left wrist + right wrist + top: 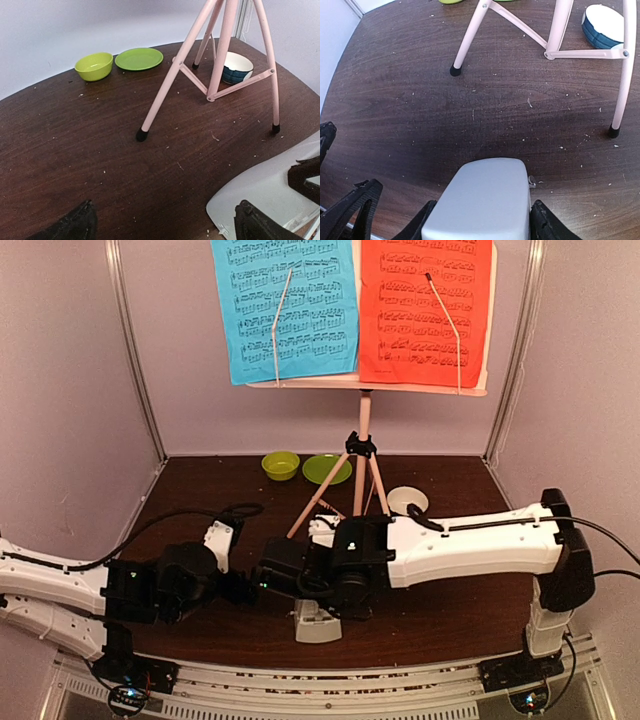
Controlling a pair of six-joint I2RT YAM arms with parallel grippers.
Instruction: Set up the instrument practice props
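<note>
no word, number or brand can be read. the only print is music notation: black staves of notes on the blue sheet-music page [285, 305] and the red sheet-music page [425, 310], too small to make out.

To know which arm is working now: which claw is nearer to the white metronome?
Right. The right claw grips the white metronome, one finger on each side. The left claw stands open beside it, on its left.
</note>
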